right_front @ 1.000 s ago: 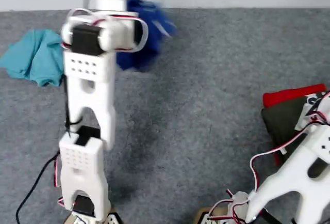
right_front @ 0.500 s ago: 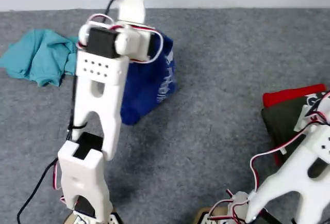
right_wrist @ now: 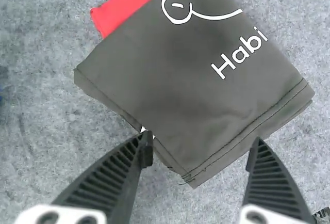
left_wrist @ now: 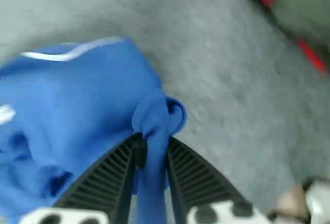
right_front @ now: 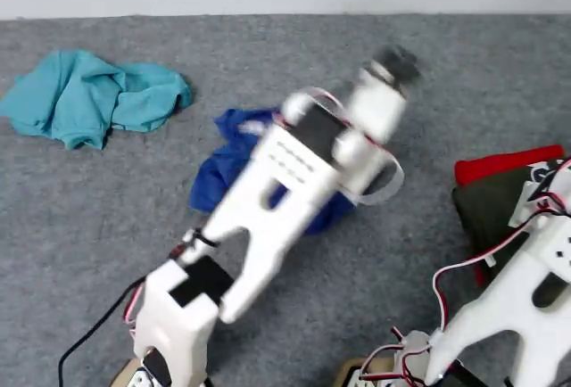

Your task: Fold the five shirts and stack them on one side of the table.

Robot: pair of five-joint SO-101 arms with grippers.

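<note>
Altogether four: teal shirt, blue shirt, dark shirt atop red shirt.

The high camera looks down over the table from the robot's side. The 2 wrist cameras sit close: left shares the blue shirt, right the dark shirt.

blue shirt half hidden under blurred left arm, red shirt mostly covered (dark shirt on top)
</note>
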